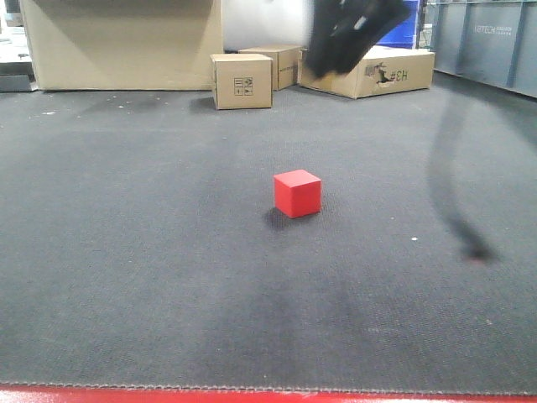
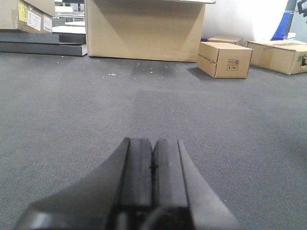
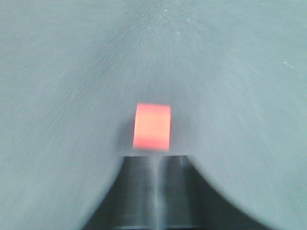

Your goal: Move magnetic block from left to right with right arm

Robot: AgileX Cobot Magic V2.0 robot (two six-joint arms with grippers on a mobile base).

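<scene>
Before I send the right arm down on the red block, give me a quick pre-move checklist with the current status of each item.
1. Magnetic block free and resting flat on the grey carpet: ok.
2. Block centred ahead of the right gripper in the right wrist view: ok.
3. Right jaws open wide enough for the block: not ok, they look closed, though the view is blurred.
4. Right arm steady: not ok, it shows as a motion blur in the front view.
5. Left gripper out of the way, jaws shut, nothing held: ok.
6. Cardboard boxes away from the block: ok.
</scene>
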